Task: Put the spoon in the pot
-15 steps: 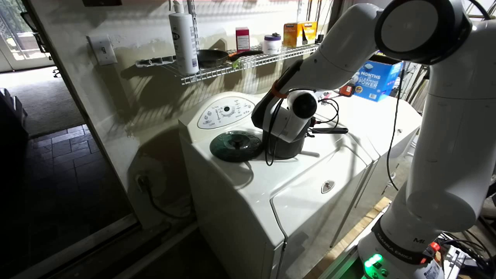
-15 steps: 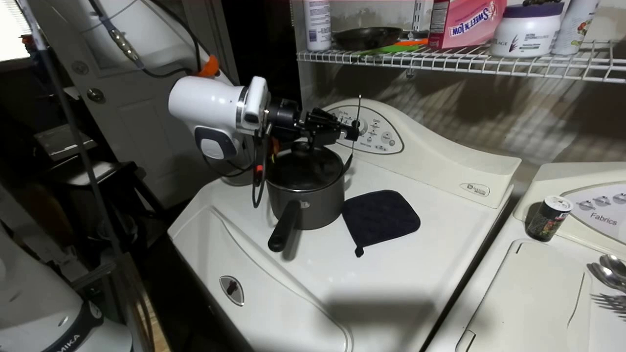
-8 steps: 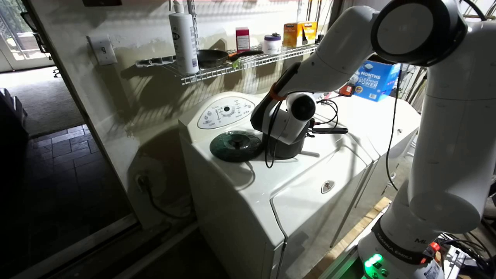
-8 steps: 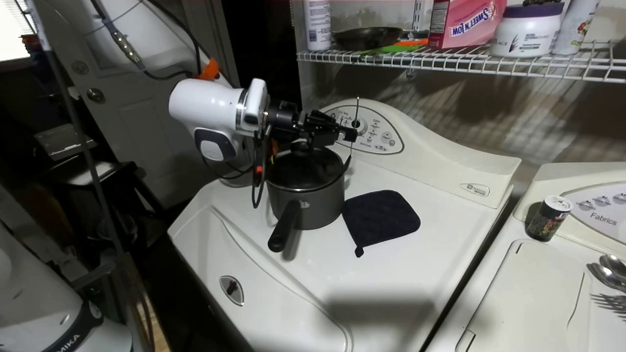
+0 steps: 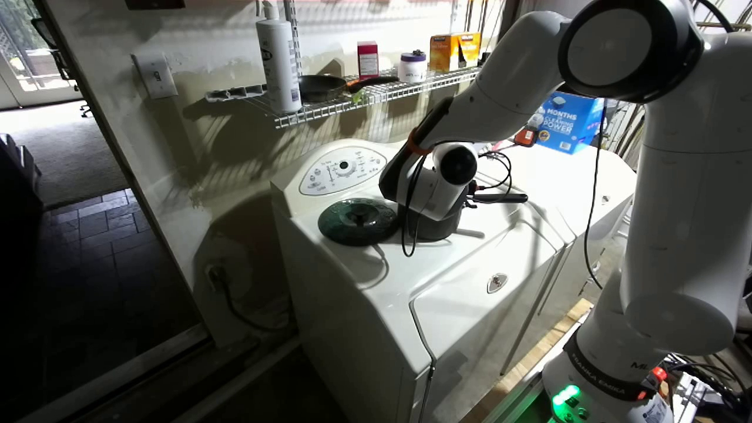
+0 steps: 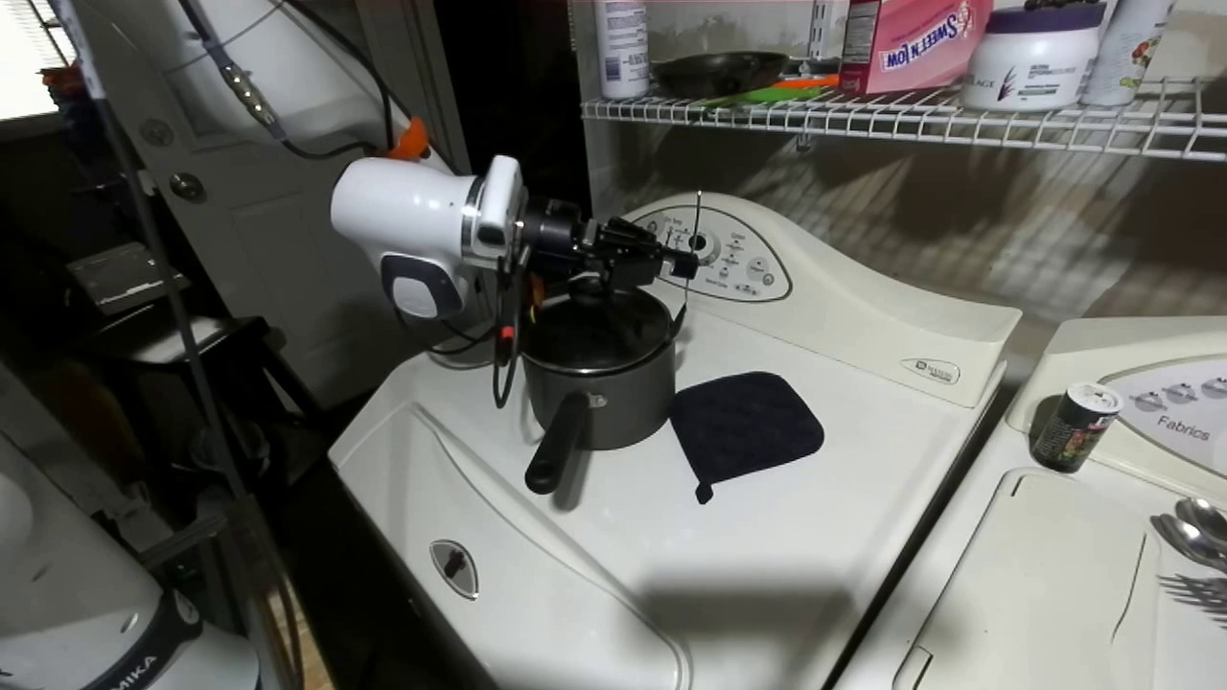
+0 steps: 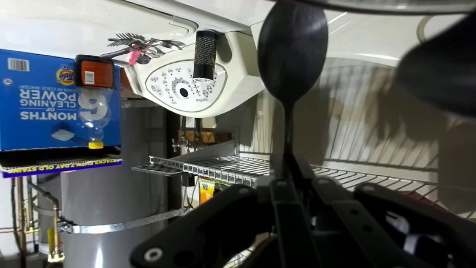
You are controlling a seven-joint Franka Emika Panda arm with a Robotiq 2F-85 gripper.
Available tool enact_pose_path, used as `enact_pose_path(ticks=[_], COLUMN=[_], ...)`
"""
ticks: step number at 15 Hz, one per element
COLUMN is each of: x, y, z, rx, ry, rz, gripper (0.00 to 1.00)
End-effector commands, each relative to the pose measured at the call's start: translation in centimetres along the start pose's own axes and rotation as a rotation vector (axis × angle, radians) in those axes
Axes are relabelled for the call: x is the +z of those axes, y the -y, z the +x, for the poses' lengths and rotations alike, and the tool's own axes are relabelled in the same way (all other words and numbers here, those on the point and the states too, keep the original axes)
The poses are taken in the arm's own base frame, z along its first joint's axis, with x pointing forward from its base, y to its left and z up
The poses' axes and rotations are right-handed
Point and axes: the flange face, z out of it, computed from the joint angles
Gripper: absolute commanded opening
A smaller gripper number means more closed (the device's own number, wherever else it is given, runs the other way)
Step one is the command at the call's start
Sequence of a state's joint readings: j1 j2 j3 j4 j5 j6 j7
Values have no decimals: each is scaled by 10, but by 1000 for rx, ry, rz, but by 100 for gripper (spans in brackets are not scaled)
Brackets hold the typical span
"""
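I judge the carry is in hand: the spoon [image 7: 292,67] hangs nearly upright in the air, bowl down, close by the pot [image 6: 618,412] but not in it. The pot stands on the white top [image 6: 729,537], nearer one side edge than the middle, short of the back panel [image 6: 719,254]. In an exterior view the bowl shows at the rim's panel side, seemingly just outside it; whether they touch I cannot tell. What looks like a dark lid [image 6: 623,331] covers the pot; if so, the mouth must be cleared before the spoon can enter. If that is only a shadowed inside, the next move calls for lifting the bowl over the rim, lowering it and letting go. The jaws of the gripper [image 7: 288,165] are nearly together, pinching the spoon's thin handle at their tips.
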State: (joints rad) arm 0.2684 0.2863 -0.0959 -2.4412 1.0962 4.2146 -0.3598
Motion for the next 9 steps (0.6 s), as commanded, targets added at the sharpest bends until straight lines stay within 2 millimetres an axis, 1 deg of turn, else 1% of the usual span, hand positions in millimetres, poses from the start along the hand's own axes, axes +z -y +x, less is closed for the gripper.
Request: enact_pose_path(ticks=[1,9], x=[2,9], y=[4,6], z=[-7,-12], rx=[-6,-12], ry=[-17,-2], rz=[-37,-46], gripper=[2,2])
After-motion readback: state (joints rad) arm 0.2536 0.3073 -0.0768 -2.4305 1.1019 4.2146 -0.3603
